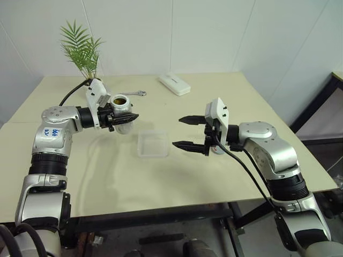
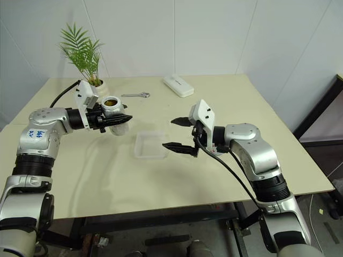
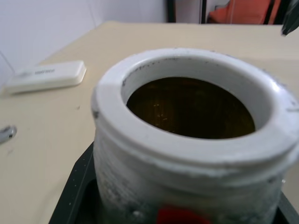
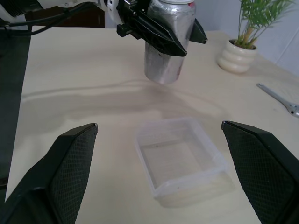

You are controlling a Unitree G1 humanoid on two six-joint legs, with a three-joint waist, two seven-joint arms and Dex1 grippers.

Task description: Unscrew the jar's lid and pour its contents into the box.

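Left eye view first: at centre left of the frame my left gripper (image 1: pixel 124 119) is clamped around the jar (image 1: pixel 121 111), holding it upright and lifted off the table (image 1: pixel 214 176). My left forearm runs level from the left edge toward the middle, fingers pointing right. The jar's mouth is uncovered, and in the left wrist view the contents (image 3: pixel 189 109) show as a dark brownish layer inside the pale rim.

Below and right of the jar, near the frame's centre, the box (image 1: pixel 153 143) lies flat on the table, apart from both grippers.

At centre right my right gripper (image 1: pixel 188 131) hangs with its two black fingers spread wide, gripping nothing, pointing left toward the box and jar. One finger sits above the other, and the forearm reaches in from the lower right.
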